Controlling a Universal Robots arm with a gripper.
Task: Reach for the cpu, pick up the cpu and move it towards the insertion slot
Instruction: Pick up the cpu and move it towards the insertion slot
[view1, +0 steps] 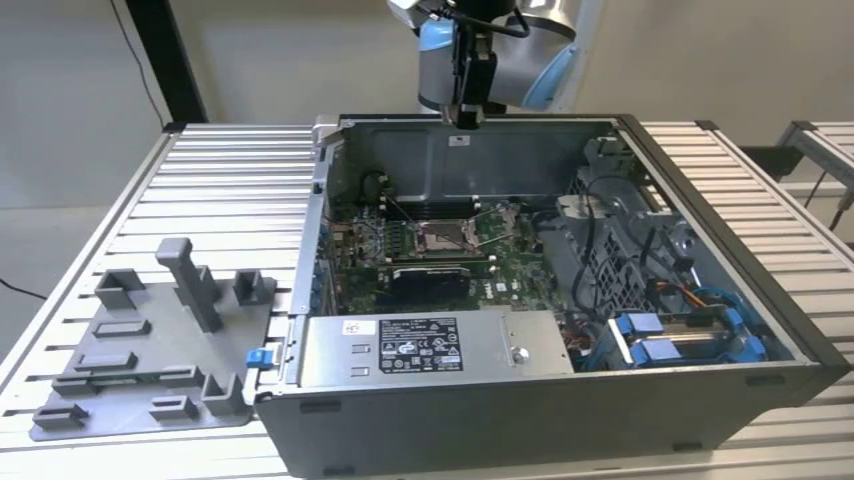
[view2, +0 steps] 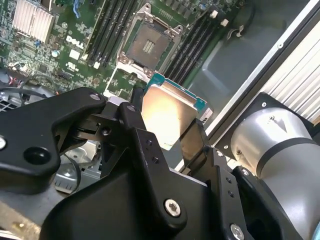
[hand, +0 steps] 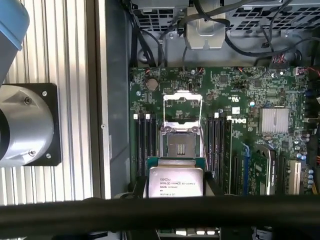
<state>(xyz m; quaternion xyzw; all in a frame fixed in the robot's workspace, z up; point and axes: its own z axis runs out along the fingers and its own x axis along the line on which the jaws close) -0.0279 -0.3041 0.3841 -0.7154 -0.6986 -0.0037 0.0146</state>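
Gripper black two-finger, clamped edge-on on small flat silvery square cpu so its face stays clear | cpu aloft over open grey PC case | shiny metal-framed insertion slot at 12 o'clock of cpu in first wrist view, lid open, empty

Black gripper, silver-blue arm

Even, bright daylight-like lighting, soft shadows inside the case. Strong glare on the cpu lid in second wrist view. Near pincer parts slightly blurred.
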